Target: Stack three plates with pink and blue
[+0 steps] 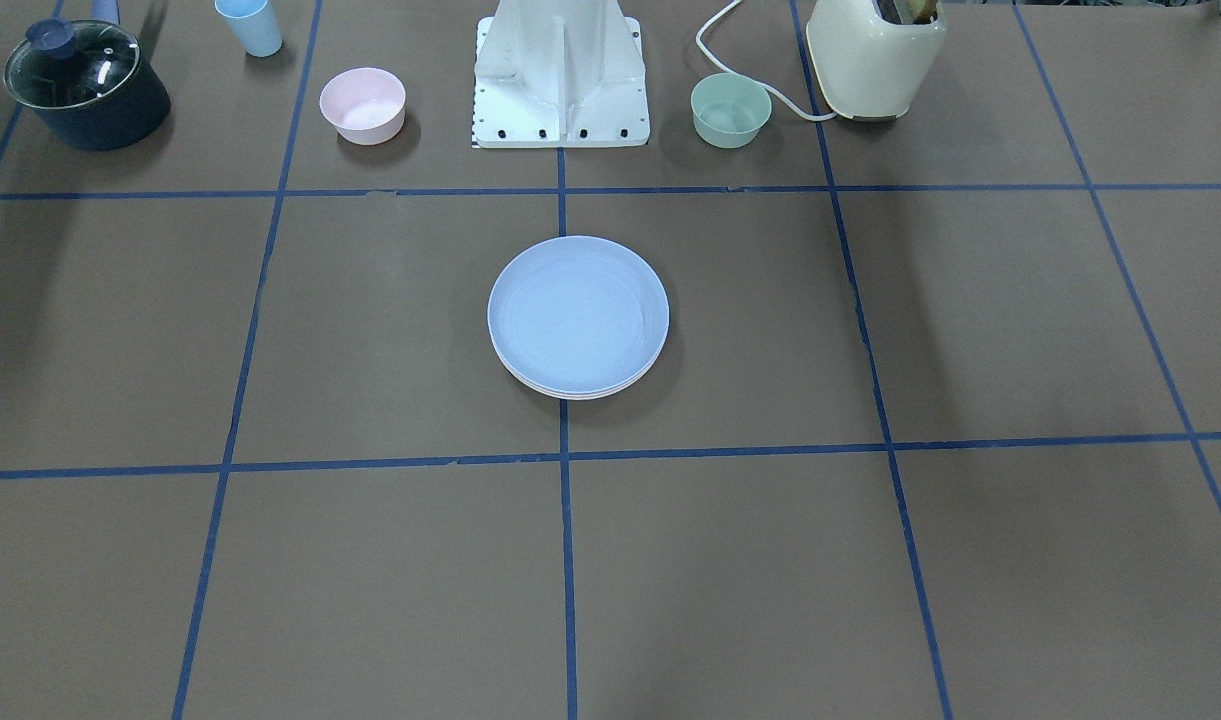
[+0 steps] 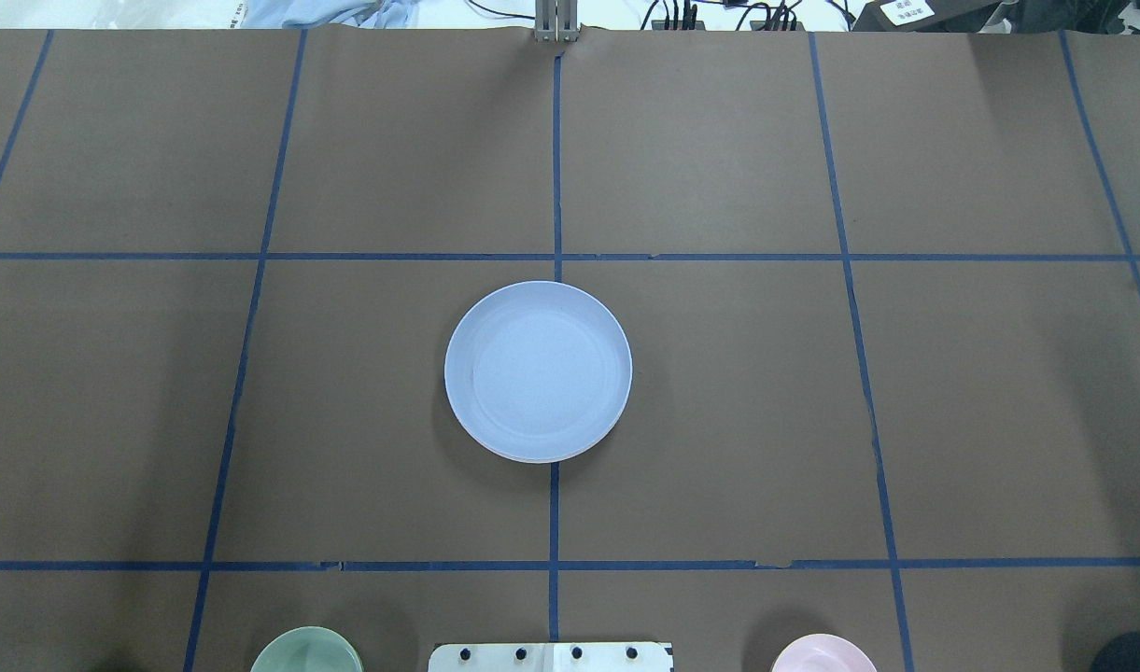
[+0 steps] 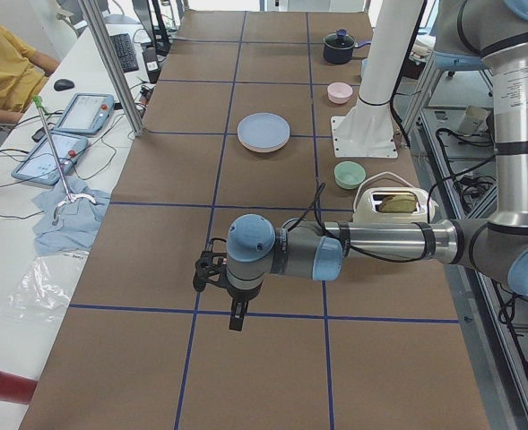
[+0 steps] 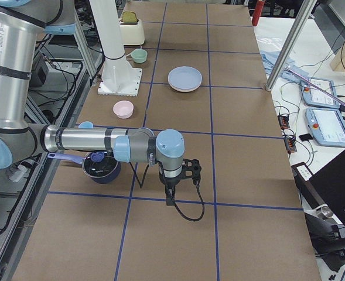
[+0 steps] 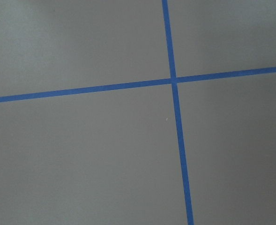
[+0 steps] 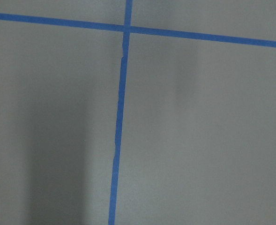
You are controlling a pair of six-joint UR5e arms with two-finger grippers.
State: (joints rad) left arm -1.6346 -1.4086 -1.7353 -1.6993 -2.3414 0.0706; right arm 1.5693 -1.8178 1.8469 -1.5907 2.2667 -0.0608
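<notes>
Spanning every view, the brown paper-covered table with a blue tape grid (image 2: 719, 140) carries the three shallow round matte plastic plates (image 1: 577, 318) as one stack on its middle line between two crossings. The light blue plate (image 2: 538, 371) lies on top and two paler rims (image 1: 570, 393) show beneath it, their colours too faint to tell apart, so the stacking looks done. From the left gripper (image 3: 203, 272) the stack lies well away along the table toward its centre. From the right gripper (image 4: 194, 170) it lies about as far the opposite way, so neither arm is clearly nearer. Being round, the plates offer no long axis. Whether either pair of fingers is apart or together I cannot tell; both wrist views show only bare paper and tape.
</notes>
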